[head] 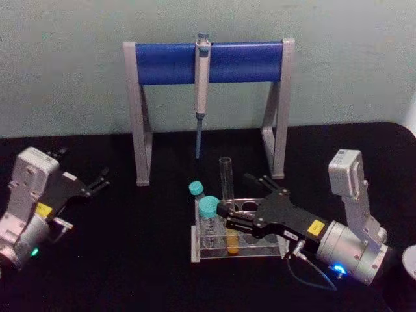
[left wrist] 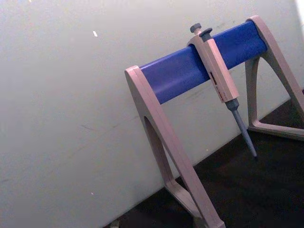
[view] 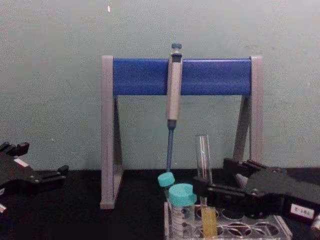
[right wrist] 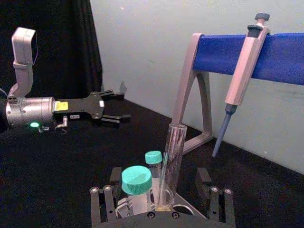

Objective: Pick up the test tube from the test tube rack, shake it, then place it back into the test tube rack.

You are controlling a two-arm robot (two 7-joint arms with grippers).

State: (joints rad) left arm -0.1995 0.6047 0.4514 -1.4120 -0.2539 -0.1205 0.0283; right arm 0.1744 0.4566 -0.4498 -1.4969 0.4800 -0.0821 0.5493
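Note:
The test tube [head: 226, 185] stands upright in the test tube rack [head: 214, 255], with yellow-orange liquid [head: 232, 242] in its lower part. My right gripper [head: 234, 193] is open and straddles the tube, one finger on each side, just above the rack. In the right wrist view the tube [right wrist: 173, 156] rises between the spread fingers [right wrist: 102, 202] without touching either. The chest view shows the tube [view: 203, 157] and the rack [view: 252, 231] beside the right gripper [view: 212, 175]. My left gripper [head: 99, 182] rests open at the far left of the table, away from the rack.
Two teal-capped tubes [head: 208, 209] stand in the rack's left end, close beside the test tube. Behind the rack stands a blue-and-grey pipette stand [head: 162, 62] with a pipette [head: 202, 78] hanging over it. A white object [head: 409, 261] lies at the right edge.

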